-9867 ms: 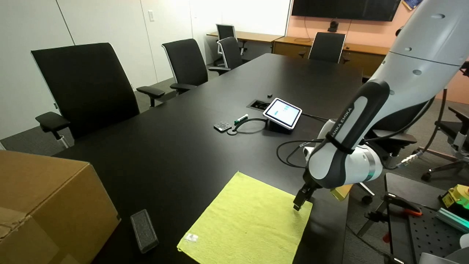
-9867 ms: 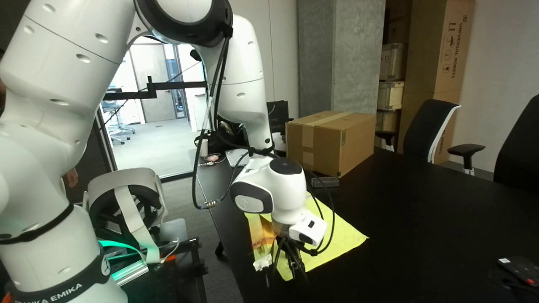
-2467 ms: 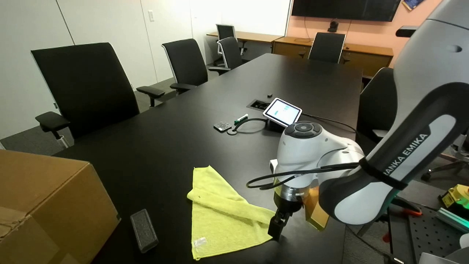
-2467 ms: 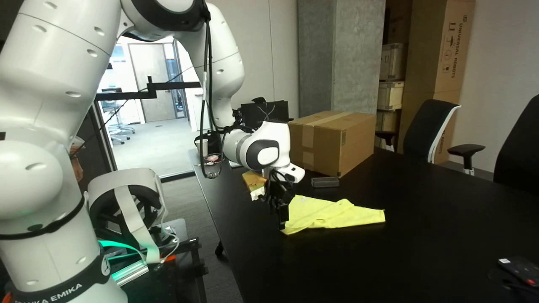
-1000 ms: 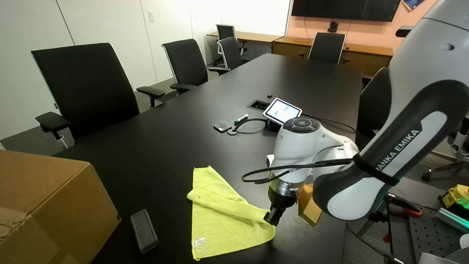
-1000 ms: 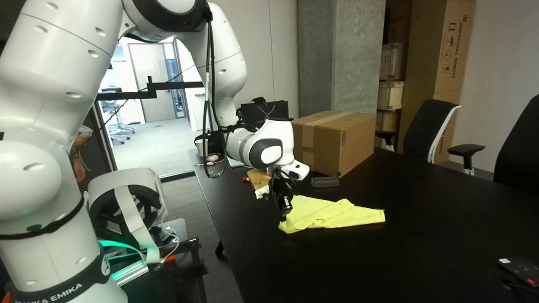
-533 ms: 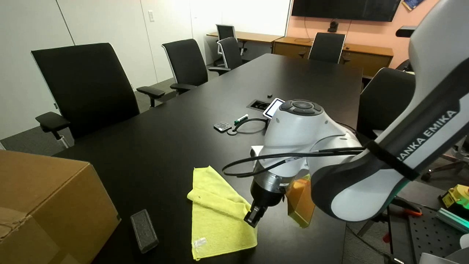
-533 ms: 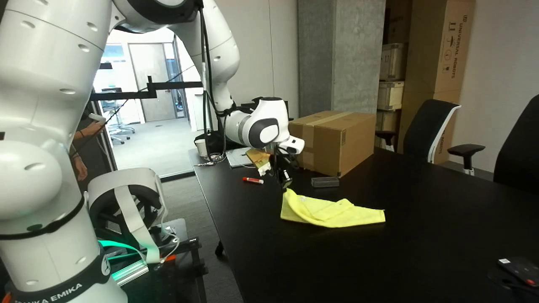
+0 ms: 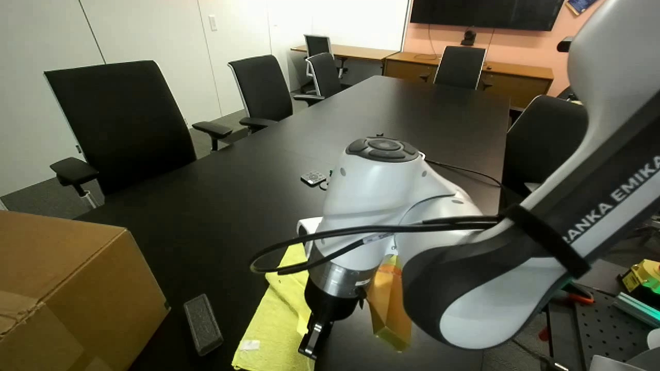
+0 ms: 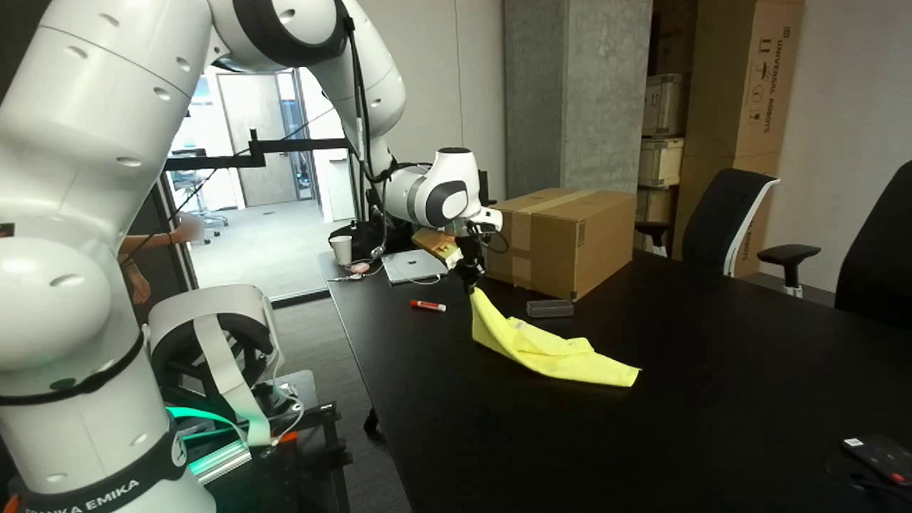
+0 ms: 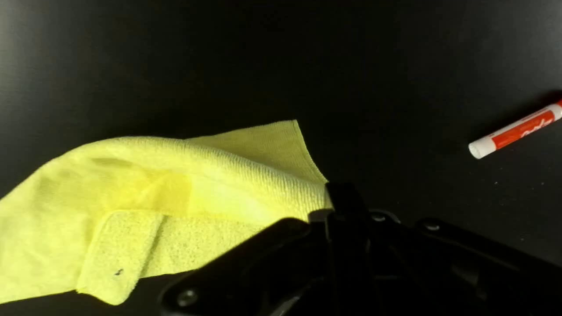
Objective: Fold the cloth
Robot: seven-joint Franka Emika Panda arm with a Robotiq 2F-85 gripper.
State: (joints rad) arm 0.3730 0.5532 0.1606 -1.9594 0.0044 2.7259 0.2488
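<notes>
The yellow cloth (image 9: 273, 319) lies partly folded on the black table, with one end raised off it. In an exterior view that end of the cloth (image 10: 556, 353) slopes up to my gripper (image 10: 470, 286), which is shut on it above the tabletop. My gripper (image 9: 308, 351) hides part of the cloth near its white label. From the wrist, the cloth (image 11: 131, 188) stretches away to the left, with a small flap turned over on top. Its edge runs into the shut fingertips of my gripper (image 11: 340, 193); the pinched part is hidden.
A cardboard box (image 10: 563, 242) and a dark eraser block (image 9: 203, 324) stand near the cloth. A red marker (image 11: 522, 131) lies on the other side, with a laptop (image 10: 413, 266) and a white cup (image 10: 342, 249) farther along. Someone's arm (image 10: 153, 242) shows behind the robot.
Ten seconds ago the cloth lay spread flat. Within the last second my gripper has lifted the near end and carried it toward the cardboard box's side; the far end has slid slightly.
</notes>
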